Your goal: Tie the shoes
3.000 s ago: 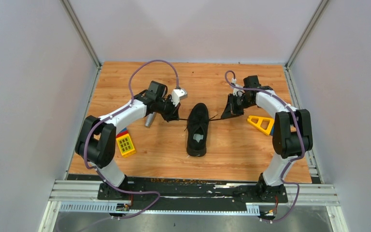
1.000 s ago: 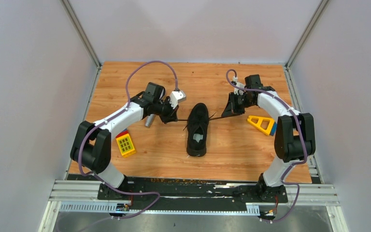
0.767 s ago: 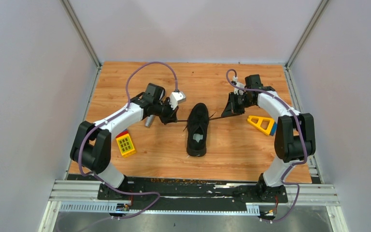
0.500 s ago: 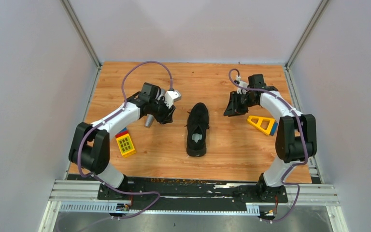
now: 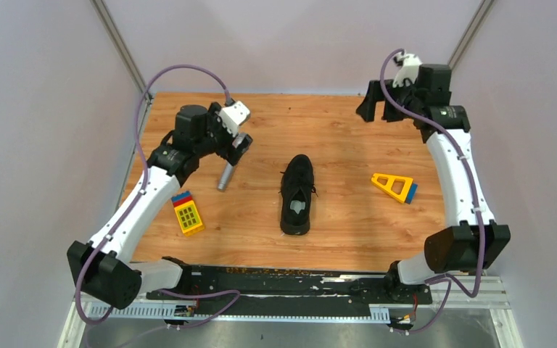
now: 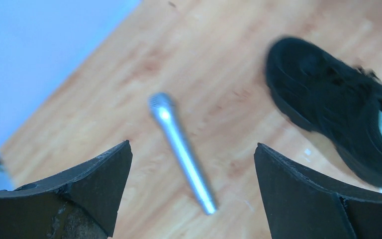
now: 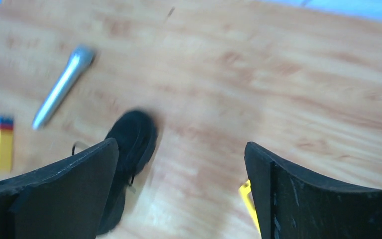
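1 black shoe (image 5: 296,194), pale insole (image 5: 296,206) inside

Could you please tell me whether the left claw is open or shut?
Open: the left claw has its fingers spread wide apart, holding nothing.

All-black sneaker (image 5: 296,190) with pale grey insole (image 5: 296,207). Silver microphone (image 5: 226,175). Yellow block (image 5: 188,216) with gridded face, red and blue stripes on one end. Yellow wedge toy (image 5: 392,186) edged in blue. Orange-brown wood-grain table (image 5: 348,138). White-and-black arms (image 5: 134,214) with purple cables (image 5: 181,67).
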You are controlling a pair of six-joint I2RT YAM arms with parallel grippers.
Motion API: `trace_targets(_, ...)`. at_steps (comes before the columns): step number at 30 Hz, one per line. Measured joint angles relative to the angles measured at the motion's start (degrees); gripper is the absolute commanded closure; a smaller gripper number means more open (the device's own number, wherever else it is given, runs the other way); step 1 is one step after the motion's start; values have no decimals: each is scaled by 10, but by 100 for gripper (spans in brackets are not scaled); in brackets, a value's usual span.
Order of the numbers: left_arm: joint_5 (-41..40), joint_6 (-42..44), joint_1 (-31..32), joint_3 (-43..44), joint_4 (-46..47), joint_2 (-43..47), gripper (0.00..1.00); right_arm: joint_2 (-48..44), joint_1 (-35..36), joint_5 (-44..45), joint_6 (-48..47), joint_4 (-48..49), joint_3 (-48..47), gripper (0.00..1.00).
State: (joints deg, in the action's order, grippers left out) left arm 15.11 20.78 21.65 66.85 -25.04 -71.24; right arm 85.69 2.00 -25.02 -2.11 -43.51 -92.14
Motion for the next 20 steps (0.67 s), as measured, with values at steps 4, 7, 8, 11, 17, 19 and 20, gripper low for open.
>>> trace_targets(4,-65,-20,-17,61,24,9,0,-13,-2,123,47,15,-77,0)
trace_targets(7,-90,-62,-44,101,29,5,0,-13,-2,202,66,29,-109,0)
trace_targets(8,-95,-80,-50,118,28,2,0,-13,-2,219,70,32,-114,0)
trace_targets(11,-101,-116,-77,155,37,-7,0,-13,-2,250,74,43,-118,0)
trace_targets(17,-111,-148,-81,149,60,-12,0,-19,-2,266,80,74,-97,0)
trace_targets(19,-111,-155,-81,144,64,-17,0,-19,-2,266,80,80,-92,0)
trace_targets(20,-110,-160,-81,141,65,-21,0,-19,-2,266,80,81,-90,0)
